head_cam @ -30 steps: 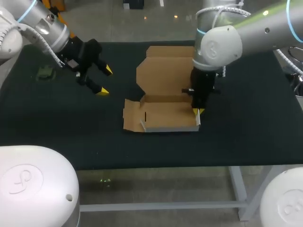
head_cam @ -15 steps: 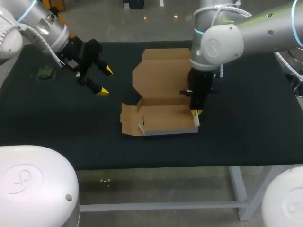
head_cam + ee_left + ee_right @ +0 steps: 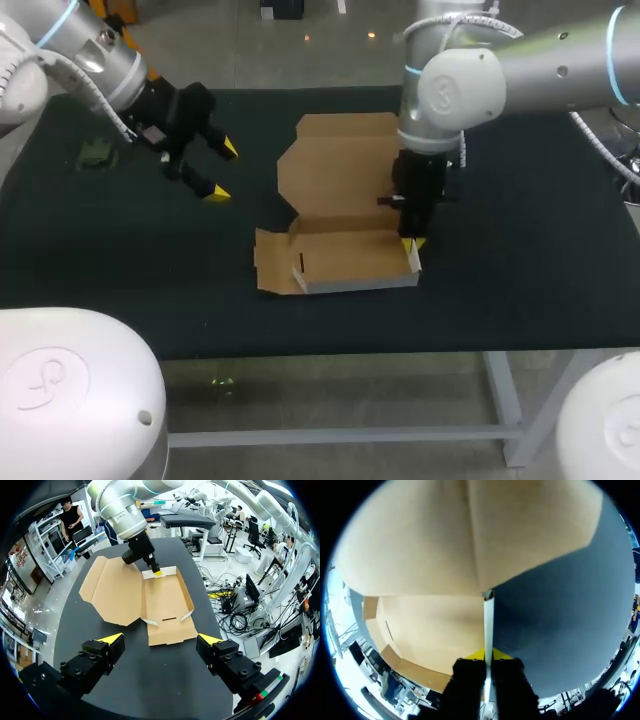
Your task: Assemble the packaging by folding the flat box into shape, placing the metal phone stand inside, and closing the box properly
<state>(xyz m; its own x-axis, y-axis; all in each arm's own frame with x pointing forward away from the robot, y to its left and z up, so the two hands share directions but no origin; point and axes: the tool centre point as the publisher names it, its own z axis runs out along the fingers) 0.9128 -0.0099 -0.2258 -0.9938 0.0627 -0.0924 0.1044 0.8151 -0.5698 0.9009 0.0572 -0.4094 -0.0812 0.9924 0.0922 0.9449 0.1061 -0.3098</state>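
The cardboard box lies half-formed in the middle of the desk, its tray toward the near edge and its lid lying open on the far side. The right end effector is pinched closed on the tray's upright right wall. The left end effector hangs wide open and empty over the far left, near a small dark object, perhaps the phone stand.

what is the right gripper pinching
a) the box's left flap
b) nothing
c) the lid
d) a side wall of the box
d: the right gripper has a yellow tip on each side of the upright side wall, touching it from both sides.
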